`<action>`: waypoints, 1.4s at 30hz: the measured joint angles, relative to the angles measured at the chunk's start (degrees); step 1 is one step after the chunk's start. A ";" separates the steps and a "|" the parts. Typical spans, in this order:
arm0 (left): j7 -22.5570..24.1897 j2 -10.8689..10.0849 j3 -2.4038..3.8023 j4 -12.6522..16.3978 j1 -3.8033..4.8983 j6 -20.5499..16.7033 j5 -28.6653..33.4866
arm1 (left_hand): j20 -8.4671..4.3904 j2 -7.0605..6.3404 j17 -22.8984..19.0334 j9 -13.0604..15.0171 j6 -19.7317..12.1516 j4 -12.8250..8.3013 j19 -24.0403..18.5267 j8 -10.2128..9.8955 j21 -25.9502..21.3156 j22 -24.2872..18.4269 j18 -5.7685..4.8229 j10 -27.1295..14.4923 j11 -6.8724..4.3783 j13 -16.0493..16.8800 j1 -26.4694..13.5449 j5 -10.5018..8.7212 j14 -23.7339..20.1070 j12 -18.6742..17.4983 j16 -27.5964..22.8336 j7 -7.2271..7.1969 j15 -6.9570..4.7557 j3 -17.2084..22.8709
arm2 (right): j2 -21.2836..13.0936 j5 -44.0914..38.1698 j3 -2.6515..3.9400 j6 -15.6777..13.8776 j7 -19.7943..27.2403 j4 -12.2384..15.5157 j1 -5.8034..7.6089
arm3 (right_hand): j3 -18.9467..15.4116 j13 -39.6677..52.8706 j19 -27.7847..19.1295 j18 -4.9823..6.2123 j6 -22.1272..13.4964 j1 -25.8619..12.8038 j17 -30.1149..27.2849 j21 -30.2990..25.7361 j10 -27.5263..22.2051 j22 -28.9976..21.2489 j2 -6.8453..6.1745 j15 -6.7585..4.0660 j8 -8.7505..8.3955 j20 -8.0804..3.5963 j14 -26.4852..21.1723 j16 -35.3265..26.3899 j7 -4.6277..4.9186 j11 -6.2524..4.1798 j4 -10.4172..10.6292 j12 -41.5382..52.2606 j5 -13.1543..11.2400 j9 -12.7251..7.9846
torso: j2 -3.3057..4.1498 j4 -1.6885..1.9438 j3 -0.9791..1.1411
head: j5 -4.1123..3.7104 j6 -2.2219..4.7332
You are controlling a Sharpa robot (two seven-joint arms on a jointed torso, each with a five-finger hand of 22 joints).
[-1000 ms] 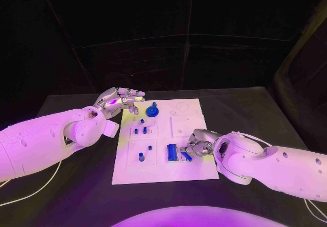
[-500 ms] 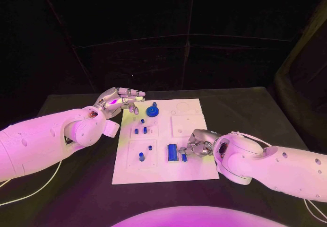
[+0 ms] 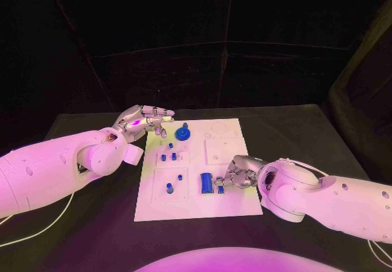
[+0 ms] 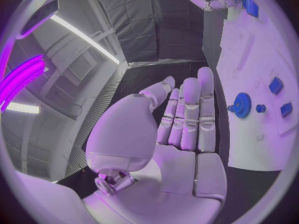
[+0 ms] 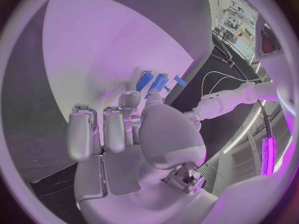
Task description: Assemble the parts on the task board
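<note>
While I lean over the black surface (image 3: 302, 127), my right hand (image 3: 239, 173) is the nearest thing to me, low at the right edge of the white task board (image 3: 196, 204). Its fingertips meet a small blue block (image 3: 220, 185) that lies on the board; I cannot tell whether I am pinching it or only touching it. Just beside that piece, on its left, lies a longer blue block (image 3: 206, 182), and the two are close enough that they may be touching. In my right wrist view the same pair of blue pieces sits just past my fingers (image 5: 129, 100).

Further left on the board, small blue pegs (image 3: 170, 187) stand in a recessed panel, and more short blue pieces (image 3: 167, 157) stand beyond them. Near the far left corner stands a blue gear (image 3: 182, 134) with a raised hub.

My left hand (image 3: 145, 120) hovers at that far corner, beside the gear, fingers straight, held together and gripping nothing.

These parts look like light, rigid plastic, smooth enough to slip or twist in a loose hold. I judge the small block is best taken across its long flat sides, and the gear by its hub or rim.
</note>
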 measured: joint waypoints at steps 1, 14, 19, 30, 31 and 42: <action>-0.02 0.00 0.00 0.00 0.00 0.01 0.00 | 0.00 0.00 0.00 0.00 0.00 0.00 0.00 0.00 0.00 0.00 0.00 0.00 0.00 0.00 0.00 0.00 0.00 0.00 0.00 0.00 0.00 0.00 | -0.30 0.00 0.00 -0.04 0.16 0.21 0.00 | -0.38 -0.07 0.00 -0.01 0.00 -0.36 0.00 0.00 0.00 0.00 -0.36 0.00 0.00 0.00 0.00 -0.22 0.00 0.00 0.00 -0.27 -0.85 0.00 | 0.01 -0.01 0.01 | -0.03 0.02; -0.29 0.04 0.00 -0.13 0.00 0.06 0.00 | 0.00 0.00 0.00 0.00 0.00 0.00 0.00 0.00 -0.21 0.01 0.00 0.00 0.00 0.00 0.00 0.00 0.00 0.00 0.00 0.00 0.00 0.00 | -4.31 1.58 0.01 1.78 5.04 2.20 0.01 | -0.41 -0.97 -1.04 -0.01 -0.42 2.25 -0.96 -0.93 -0.74 0.00 -1.69 0.00 -0.50 0.20 0.00 -1.51 0.42 0.30 -2.01 -2.43 -3.29 0.11 | 0.01 -0.02 -0.01 | -0.35 -0.04; -0.36 0.07 -0.01 -0.15 0.00 0.07 0.00 | 0.00 0.00 0.01 0.00 0.00 0.00 0.00 0.00 -0.21 0.01 0.00 0.00 0.00 0.00 0.00 0.00 0.00 0.00 0.00 0.00 0.00 0.00 | -4.56 2.21 0.01 2.80 6.17 2.09 0.01 | -0.19 -0.90 -1.04 -0.01 -0.42 2.64 -0.96 -0.92 -0.74 0.00 -1.30 0.00 -0.50 0.20 0.00 -1.51 0.42 0.30 -2.23 -2.43 -3.29 0.16 | 0.01 -0.02 -0.02 | -0.48 -0.04; -0.50 0.07 -0.01 -0.13 0.00 0.09 0.00 | 0.00 0.00 -0.02 0.00 0.00 0.15 0.00 0.00 -0.21 -0.01 -0.01 -0.21 -0.21 0.00 0.00 0.00 -0.20 0.00 0.00 0.00 0.20 -0.15 | -2.65 2.54 0.00 4.43 6.82 0.14 0.02 | 0.46 -0.69 -1.03 -0.01 -0.42 3.80 -0.91 -0.92 -0.74 0.00 -0.13 0.00 -0.50 0.20 0.00 -1.51 0.42 0.30 -2.87 -2.43 -3.05 0.24 | 0.03 0.14 -0.10 | -0.46 -0.15; -0.50 0.05 -0.01 -0.13 0.00 0.09 0.00 | 0.00 0.00 -0.05 0.00 0.00 0.15 0.00 0.00 -0.21 -0.05 -0.01 -0.21 -0.21 0.00 0.00 0.00 -0.20 0.00 0.00 0.00 0.20 -0.15 | -2.42 2.50 0.00 4.50 6.80 -0.05 0.02 | 0.53 -0.66 -1.03 -0.01 -0.42 3.99 -0.91 -0.92 -0.74 0.00 0.06 0.00 -0.50 0.20 0.00 -1.51 0.42 0.30 -2.94 -2.43 -2.93 0.24 | 0.03 0.14 -0.10 | -0.44 -0.18; -0.55 0.05 -0.01 -0.14 0.00 0.09 0.00 | 0.00 0.00 -0.06 0.00 0.00 0.15 0.00 0.00 -0.21 -0.05 -0.01 -0.21 -0.21 0.00 0.00 0.00 -0.20 0.00 0.00 0.00 0.20 -0.15 | -0.93 1.75 0.02 4.59 5.79 -1.75 0.03 | 0.83 -0.38 -1.03 -0.01 -0.42 4.44 -0.68 -0.92 -0.74 0.00 0.50 0.00 -0.49 0.20 0.00 -1.51 0.41 0.30 -3.24 -2.43 -1.98 0.35 | 0.02 0.12 -0.09 | -0.31 -0.22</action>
